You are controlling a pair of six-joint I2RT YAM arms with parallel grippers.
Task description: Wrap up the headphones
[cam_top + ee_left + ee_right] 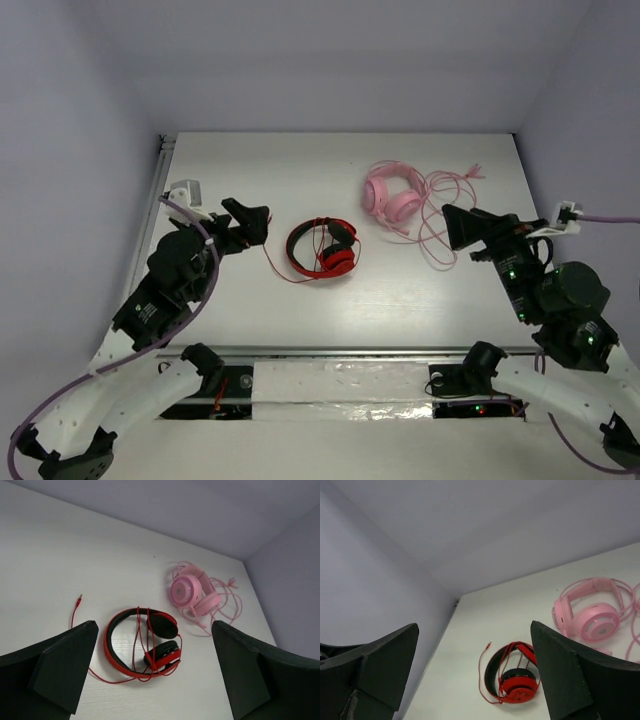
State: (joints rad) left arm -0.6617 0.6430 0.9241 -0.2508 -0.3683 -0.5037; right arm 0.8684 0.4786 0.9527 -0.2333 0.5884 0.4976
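Observation:
The red headphones [322, 250] lie flat on the white table, folded, with black pads and headband lining. Their thin red cable [141, 635] loops over the headband and cups. A loose tail runs out to the left and ends in a plug [80, 597]. My left gripper [257, 222] hovers just left of them, open and empty, and in its wrist view the headphones [165, 655] sit between and beyond the left gripper [154, 626]. My right gripper [451, 228] stands open and empty to the right, facing the headphones [512, 687]. The right gripper [475, 627] holds nothing.
Pink headphones [392, 195] with a tangled pink cable [445, 215] lie at the back right, close to my right gripper; they also show in the wrist views [192, 592] [590, 620]. Grey walls enclose the table on three sides.

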